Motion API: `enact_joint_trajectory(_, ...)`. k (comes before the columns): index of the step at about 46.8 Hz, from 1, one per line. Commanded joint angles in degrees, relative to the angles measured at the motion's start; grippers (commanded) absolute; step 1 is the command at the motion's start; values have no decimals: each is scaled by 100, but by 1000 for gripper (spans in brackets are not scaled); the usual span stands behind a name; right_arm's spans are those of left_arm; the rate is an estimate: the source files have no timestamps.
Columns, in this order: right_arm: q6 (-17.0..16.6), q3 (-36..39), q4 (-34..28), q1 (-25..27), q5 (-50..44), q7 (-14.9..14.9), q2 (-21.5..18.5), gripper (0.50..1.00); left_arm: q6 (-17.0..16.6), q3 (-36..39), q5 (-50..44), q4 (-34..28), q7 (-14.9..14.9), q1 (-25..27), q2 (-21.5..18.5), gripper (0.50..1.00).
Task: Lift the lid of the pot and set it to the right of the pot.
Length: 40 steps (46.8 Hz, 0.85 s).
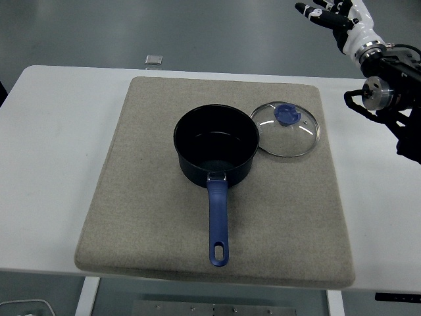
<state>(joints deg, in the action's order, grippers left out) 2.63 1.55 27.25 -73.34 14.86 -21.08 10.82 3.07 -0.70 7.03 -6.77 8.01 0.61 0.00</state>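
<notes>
1. Head view: the pot [216,150] stands open at frame centre on the grey mat [158,217]. Its handle [218,224] points toward the bottom edge.
2. The glass lid [285,130] lies flat on the mat, just right of the pot, rim close against it. Judgement: placement looks complete.
3. My right hand [327,14] is in the upper right corner, well clear of the lid, fingers extended, grasping nothing.
4. My left hand is not visible.
5. A small object [153,60] sits on the desk [46,145] beyond the mat, top centre-left. Nothing obstructs pot or lid.
</notes>
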Motion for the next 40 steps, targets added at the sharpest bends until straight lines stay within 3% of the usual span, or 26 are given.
enact_joint_trajectory(1,19,144,0,-5,464,51,17,913,0,0,0,0,-1,1,0,1000)
enact_joint_trajectory(18,115,197,44,136,694,-63,-80,913,0,0,0,0,-1,1,0,1000)
enact_joint_trajectory(26,124,188,44,180,650,-335,-132,913,0,0,0,0,7,1,0,1000)
enact_joint_trajectory(40,177,135,44,215,571,-388,-132,913,0,0,0,0,7,1,0,1000)
